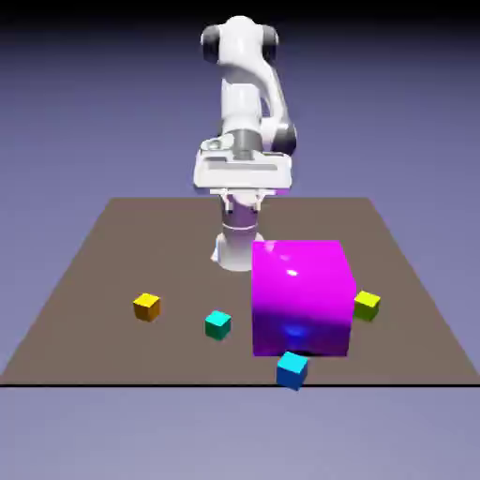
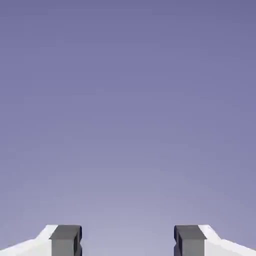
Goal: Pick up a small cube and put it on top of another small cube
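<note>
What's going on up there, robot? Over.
End effector open, nothing held. Orange-yellow cube on table, sky-blue cube near table edge. Magenta block right behind sky-blue cube.

We can read no text, labels, brands, numbers or signs in either view.
</note>
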You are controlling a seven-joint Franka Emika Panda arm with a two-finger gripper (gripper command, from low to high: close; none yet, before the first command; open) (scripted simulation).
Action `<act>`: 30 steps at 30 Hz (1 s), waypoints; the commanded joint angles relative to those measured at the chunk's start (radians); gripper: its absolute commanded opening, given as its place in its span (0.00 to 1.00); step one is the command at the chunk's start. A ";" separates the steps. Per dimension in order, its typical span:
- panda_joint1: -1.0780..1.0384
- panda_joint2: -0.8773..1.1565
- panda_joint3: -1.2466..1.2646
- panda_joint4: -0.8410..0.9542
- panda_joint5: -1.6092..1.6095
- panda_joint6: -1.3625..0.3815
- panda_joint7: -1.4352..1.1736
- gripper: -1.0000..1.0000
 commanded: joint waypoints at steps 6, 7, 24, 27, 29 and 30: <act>0.130 0.210 -0.216 0.057 -0.132 -0.097 -0.115 0.50; 0.150 0.245 -0.253 0.066 -0.155 -0.115 -0.135 0.50; 0.533 0.841 -0.816 0.199 -0.777 -0.461 -0.419 0.50; 0.501 0.853 -0.825 0.161 -0.908 -0.523 -0.446 0.50; 0.481 0.852 -0.823 0.139 -0.964 -0.550 -0.457 0.50; 0.481 0.852 -0.823 0.139 -0.964 -0.550 -0.457 0.50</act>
